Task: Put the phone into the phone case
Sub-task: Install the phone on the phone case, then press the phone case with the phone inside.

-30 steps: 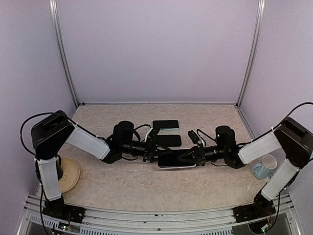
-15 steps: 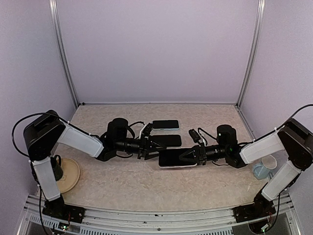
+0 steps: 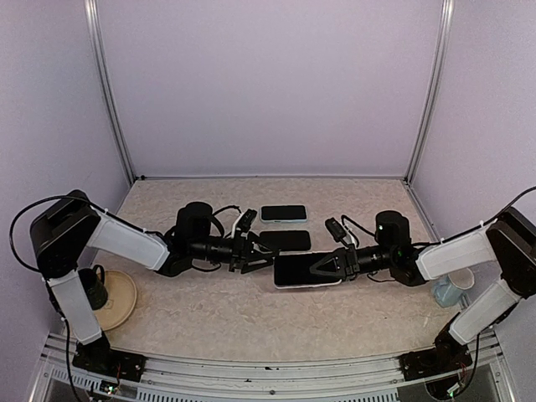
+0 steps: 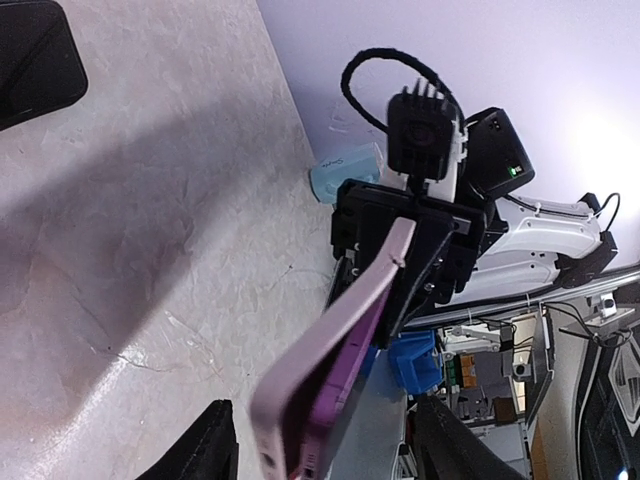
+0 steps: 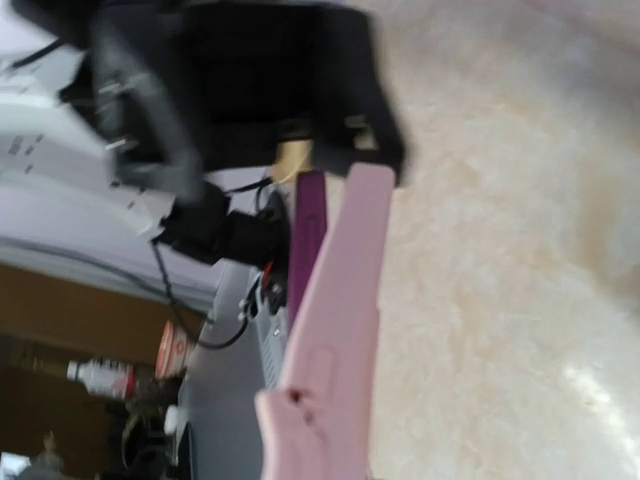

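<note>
The pink phone case (image 3: 289,284) with the purple-edged phone (image 3: 295,270) in it lies flat just over the table's middle. My right gripper (image 3: 323,268) is shut on its right end. My left gripper (image 3: 265,255) is open at its left end, fingers spread wide on either side. In the left wrist view the case (image 4: 335,335) and the phone's purple edge (image 4: 347,375) run between my two fingers (image 4: 205,450) up to the right gripper (image 4: 420,240). In the right wrist view the case (image 5: 340,330) and phone edge (image 5: 305,235) fill the middle; my own fingers are hidden.
A bare black phone (image 3: 285,240) and a phone in a light blue case (image 3: 283,213) lie behind the grippers. A light blue mug (image 3: 452,289) stands at the right edge. A tan plate (image 3: 121,297) and dark cup (image 3: 92,286) sit at the left by the arm base.
My left arm has drawn back to the left and its gripper has come off the case. My right gripper has shifted the cased phone slightly right.
</note>
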`<action>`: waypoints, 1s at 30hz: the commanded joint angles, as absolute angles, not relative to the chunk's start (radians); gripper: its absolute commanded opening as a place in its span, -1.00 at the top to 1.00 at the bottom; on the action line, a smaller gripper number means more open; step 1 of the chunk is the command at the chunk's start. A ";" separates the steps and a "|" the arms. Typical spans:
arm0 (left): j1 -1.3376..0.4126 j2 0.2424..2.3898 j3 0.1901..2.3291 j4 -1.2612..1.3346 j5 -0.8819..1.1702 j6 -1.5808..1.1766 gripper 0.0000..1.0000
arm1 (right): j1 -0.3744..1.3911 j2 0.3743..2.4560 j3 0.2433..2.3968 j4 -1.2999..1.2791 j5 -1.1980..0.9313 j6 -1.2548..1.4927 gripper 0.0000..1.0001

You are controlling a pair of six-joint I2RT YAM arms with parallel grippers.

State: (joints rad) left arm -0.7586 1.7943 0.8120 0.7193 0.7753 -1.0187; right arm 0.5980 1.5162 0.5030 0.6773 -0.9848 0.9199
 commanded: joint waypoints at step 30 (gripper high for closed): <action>-0.856 1.842 0.769 1.083 0.938 -1.161 -0.23 | 0.626 1.351 0.558 0.452 -1.123 0.544 1.00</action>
